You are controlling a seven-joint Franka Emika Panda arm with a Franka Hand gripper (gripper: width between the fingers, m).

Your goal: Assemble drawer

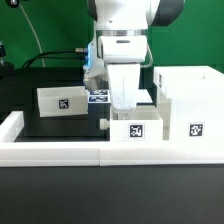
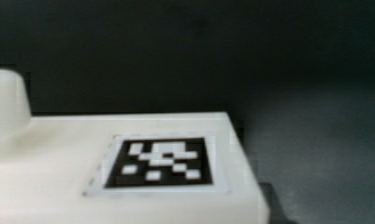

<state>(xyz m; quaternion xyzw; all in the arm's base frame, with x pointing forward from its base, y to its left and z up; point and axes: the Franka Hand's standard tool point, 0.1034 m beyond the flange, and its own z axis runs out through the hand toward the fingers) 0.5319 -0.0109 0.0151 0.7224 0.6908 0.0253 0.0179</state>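
White plastic parts of the drawer lie on a black worktop [image 1: 60, 125], with the end effector [image 1: 122, 104] hanging low among them. Just beneath it, towards the camera, sits the front tray [image 1: 137, 130], a small box whose square black-and-white marker faces the exterior view. The end effector's tip reaches down inside the tray, but the exterior view does not show whether they touch.

To the exterior view's right of the end effector stands the housing [image 1: 185, 100], the largest part, close beside the front tray and carrying its own marker low on its front face. To the exterior view's left of the end effector, well apart from it, rests the side tray [image 1: 62, 100], its marker also turned to the camera. Behind the end effector, between it and the side tray, the marker board [image 1: 99, 96] lies flat. A long white rail [image 1: 60, 152] runs along the worktop's near edge, in front of the end effector and the front tray.

In the wrist view a white face with a square marker [image 2: 161, 162] lies close under the camera, with the dark worktop [image 2: 255, 50] beyond its edge. One white finger [image 2: 3, 105] shows at the side; the other is out of the picture, so how wide the end effector stands, or whether it holds anything, cannot be told.
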